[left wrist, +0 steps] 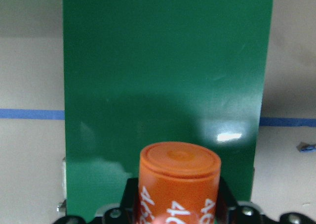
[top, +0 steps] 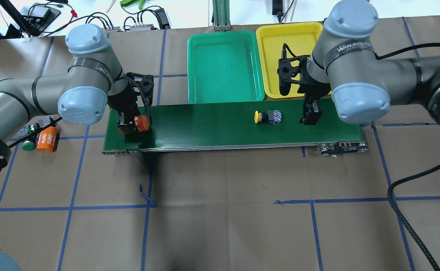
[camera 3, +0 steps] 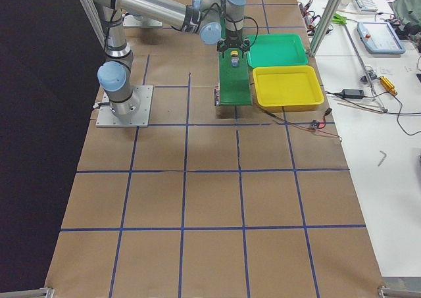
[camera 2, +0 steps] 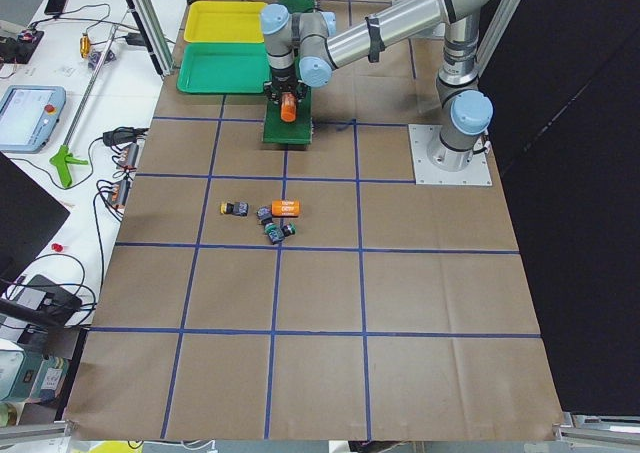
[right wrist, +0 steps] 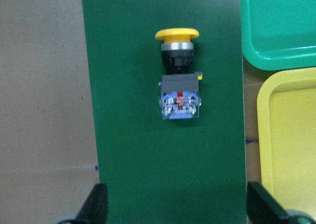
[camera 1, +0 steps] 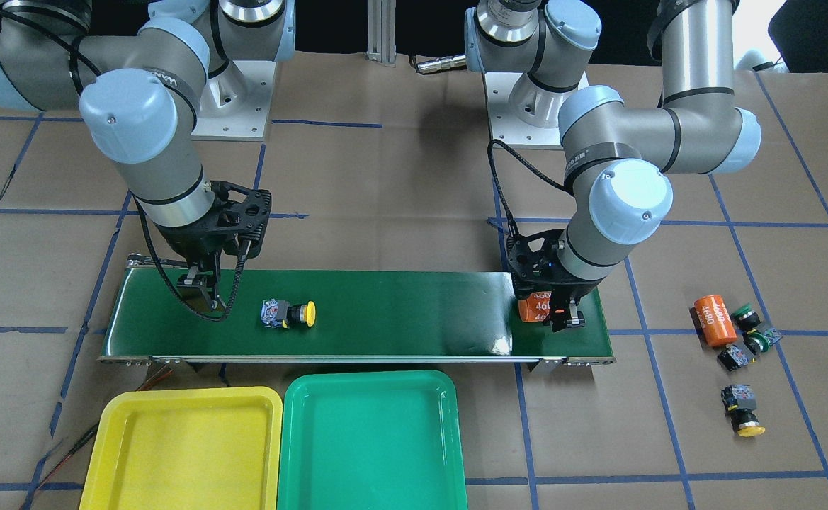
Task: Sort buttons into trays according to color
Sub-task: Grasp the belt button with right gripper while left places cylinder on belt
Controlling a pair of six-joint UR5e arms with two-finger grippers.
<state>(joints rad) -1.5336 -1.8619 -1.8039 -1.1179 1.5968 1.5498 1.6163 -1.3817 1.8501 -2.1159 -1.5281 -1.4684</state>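
A yellow-capped button point(camera 1: 288, 313) lies on its side on the conveyor belt point(camera 1: 399, 312); it also shows in the right wrist view point(right wrist: 178, 75). My right gripper point(camera 1: 201, 294) is open and empty just above the belt, a short way from the button's base end. My left gripper point(camera 1: 552, 315) is letting go of an orange cylinder point(left wrist: 180, 179) marked 4680 at the belt's other end. The yellow tray point(camera 1: 187, 392) and green tray point(camera 1: 371, 379) sit side by side beside the belt, both empty.
On the paper beyond the left gripper's end of the belt lie a second orange cylinder point(camera 1: 713, 321), green-capped buttons point(camera 1: 743, 313) and one yellow-capped button point(camera 1: 744, 414). Blue tape lines grid the table.
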